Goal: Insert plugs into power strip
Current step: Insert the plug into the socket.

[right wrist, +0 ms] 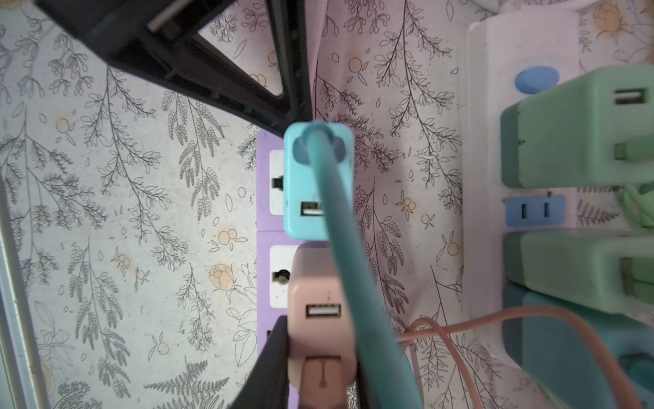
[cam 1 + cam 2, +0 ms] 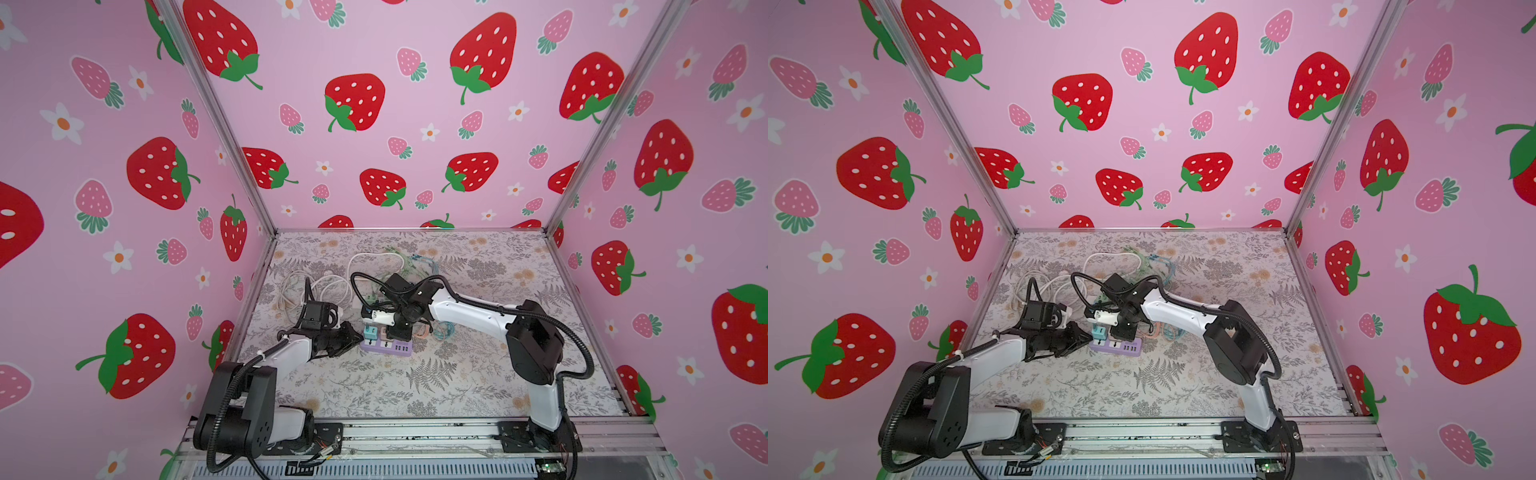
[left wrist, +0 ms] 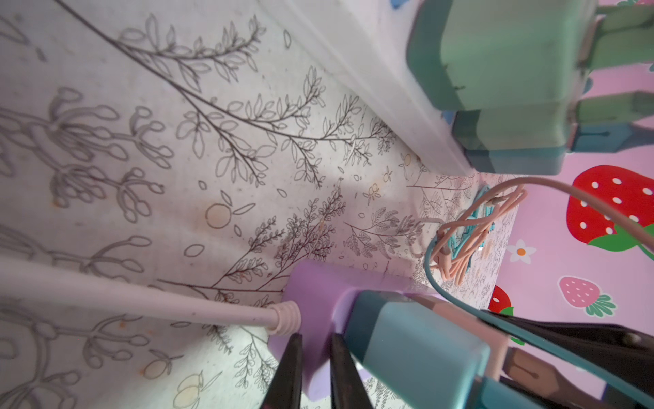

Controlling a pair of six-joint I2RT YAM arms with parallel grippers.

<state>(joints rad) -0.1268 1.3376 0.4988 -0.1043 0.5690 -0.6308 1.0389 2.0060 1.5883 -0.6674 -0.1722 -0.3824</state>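
A purple power strip (image 2: pixel 388 348) (image 2: pixel 1121 347) lies mid-table in both top views. My left gripper (image 2: pixel 358 337) (image 3: pixel 316 341) pinches its left end beside the white cord; the purple edge (image 3: pixel 318 304) shows between the fingers. A teal-blue plug (image 1: pixel 311 184) (image 2: pixel 370 332) stands seated in the strip's first socket. Beside it, over the second socket, a peach-pink plug (image 1: pixel 318 318) sits between the fingers of my right gripper (image 1: pixel 318 354) (image 2: pixel 392 332), which is shut on it. The teal cable (image 1: pixel 339 248) crosses in front and hides the plug's prongs.
A white power strip (image 1: pixel 488 141) lies beside the purple one, carrying two mint green plugs (image 1: pixel 573 134) and a teal one (image 1: pixel 566 347). Loose pink and teal cables (image 2: pixel 440 330) lie to the right. Coiled white cords (image 2: pixel 316 286) lie at the back left.
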